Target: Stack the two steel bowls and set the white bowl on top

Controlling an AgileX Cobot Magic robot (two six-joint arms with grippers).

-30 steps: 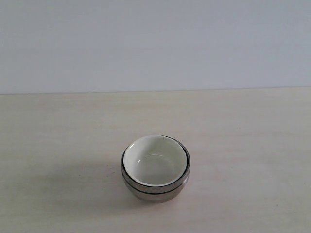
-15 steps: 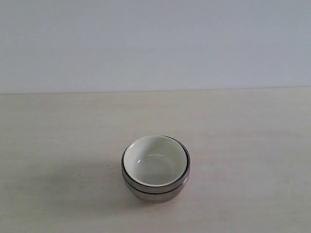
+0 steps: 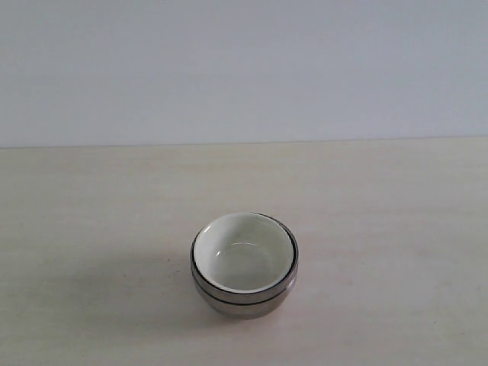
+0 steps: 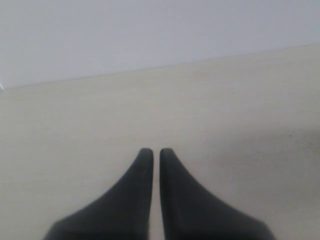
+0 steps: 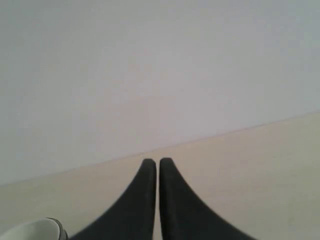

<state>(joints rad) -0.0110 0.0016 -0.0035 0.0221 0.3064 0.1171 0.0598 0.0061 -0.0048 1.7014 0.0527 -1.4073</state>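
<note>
Where the stack sits: white bowl (image 3: 242,255) nested inside the two steel bowls (image 3: 244,301), one pile toward the front edge of the desk (image 3: 396,198), about midway between its side edges.
Steel bowls: one inside the other, their bright rims showing as bands around the white one; all upright.
Left gripper (image 4: 151,151): jaws pressed together, holding nothing, above bare desk; no bowl in its view.
Right gripper (image 5: 151,162): jaws pressed together, empty; a sliver of the white bowl's rim shows near it.
Progress: by the look of it, both steel bowls are stacked and the white bowl is on top; nothing appears left to place.
Far side: desk's back edge meets a plain pale wall (image 3: 244,69).
</note>
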